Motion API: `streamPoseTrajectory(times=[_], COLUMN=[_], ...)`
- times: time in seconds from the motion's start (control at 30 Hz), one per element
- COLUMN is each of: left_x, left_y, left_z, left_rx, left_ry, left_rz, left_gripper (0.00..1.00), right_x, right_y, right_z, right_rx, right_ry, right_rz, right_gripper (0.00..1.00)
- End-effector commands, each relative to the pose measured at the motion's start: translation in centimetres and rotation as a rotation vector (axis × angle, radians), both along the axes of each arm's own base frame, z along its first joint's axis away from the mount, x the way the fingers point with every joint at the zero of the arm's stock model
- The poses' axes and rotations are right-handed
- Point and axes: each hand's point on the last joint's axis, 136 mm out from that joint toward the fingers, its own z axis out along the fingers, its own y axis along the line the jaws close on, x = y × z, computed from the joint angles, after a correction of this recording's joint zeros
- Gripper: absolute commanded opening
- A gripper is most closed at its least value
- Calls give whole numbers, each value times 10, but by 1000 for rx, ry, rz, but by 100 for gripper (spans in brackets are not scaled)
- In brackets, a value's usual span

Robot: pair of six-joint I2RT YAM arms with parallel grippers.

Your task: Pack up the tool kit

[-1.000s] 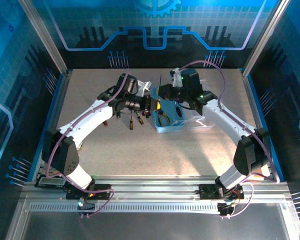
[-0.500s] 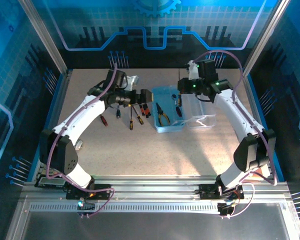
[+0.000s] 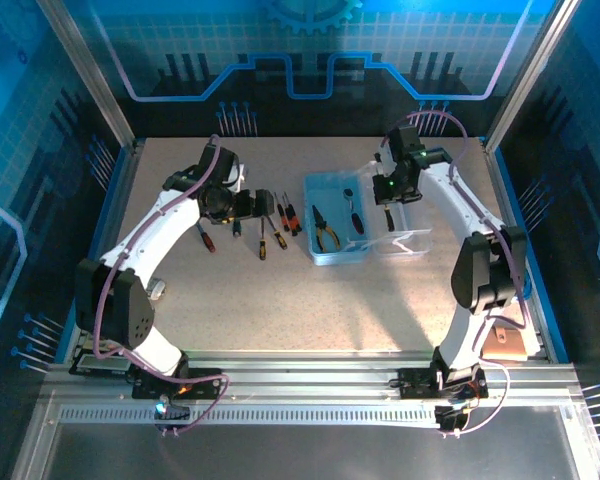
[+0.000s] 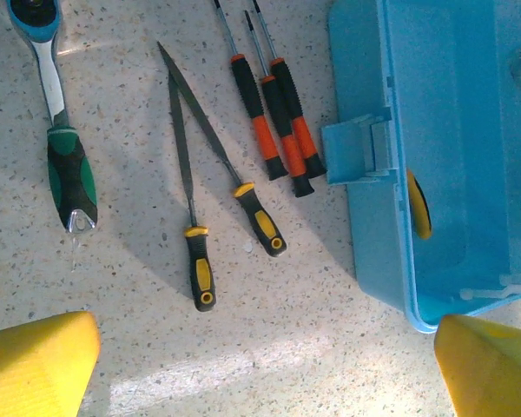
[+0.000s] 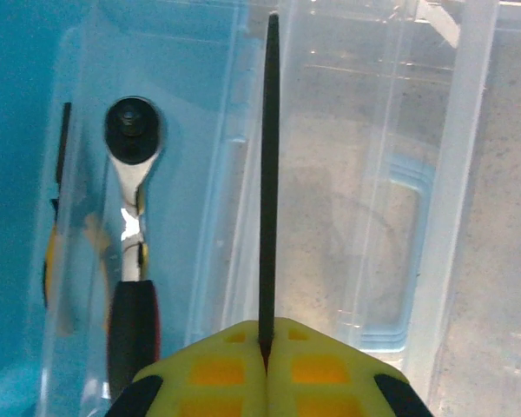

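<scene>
Top external: the pale-blue see-through box (image 3: pixel 335 260) sits open on the worktop (image 3: pixel 380 310), yellow-handled pliers (image 3: pixel 326 228) and a ratchet (image 3: pixel 354 208) inside, clear lid (image 3: pixel 405 238) flopped right. The right hand (image 5: pixel 267 343) pinches a thin black rod (image 5: pixel 267 174) over it; the left hand (image 4: pixel 262 365) is spread wide above loose screwdrivers (image 4: pixel 278 130).

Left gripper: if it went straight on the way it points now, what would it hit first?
Most likely the bare table. The open left gripper points down at it, just short of the two yellow-and-black-handled tools. Depth is hard to judge.
</scene>
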Motion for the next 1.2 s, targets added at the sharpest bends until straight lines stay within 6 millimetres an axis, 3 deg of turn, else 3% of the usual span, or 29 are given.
streamPoseTrajectory(times=[0.0, 0.37, 0.7, 0.93, 1.0, 1.07, 1.1, 1.13, 1.17], left_x=[-6, -4, -3, -1, -1, -1, 0, 1, 3], left_y=[4, 1, -3, -3, -3, -7, -9, -12, -15], left_z=[-16, -24, -32, -44, -53, -63, -68, -73, -79], left_rx=[30, 16, 0, 27, 59, 79, 83, 82, 83], left_ry=[47, 64, 81, 107, 126, 143, 155, 166, 177], left_rz=[4, 0, -3, 10, 16, 19, 19, 20, 21], left_gripper=[99, 99, 99, 99, 99, 99, 99, 99, 97], right_x=[5, 14, 7, -2, -8, -14, -19, -23, -27], right_y=[-13, -5, -2, -4, -3, 1, 4, 6, 8], right_z=[2, -4, 3, 28, 39, 48, 53, 56, 59], right_rx=[-47, 35, 60, 64, 70, 78, 82, 85, 90], right_ry=[4, 12, 0, -46, -69, -90, -102, -108, -114], right_rz=[-7, -29, -32, -26, -13, 9, 26, 37, 49], right_gripper=[0, 1, 28, 37, 50, 73, 91, 100, 100])
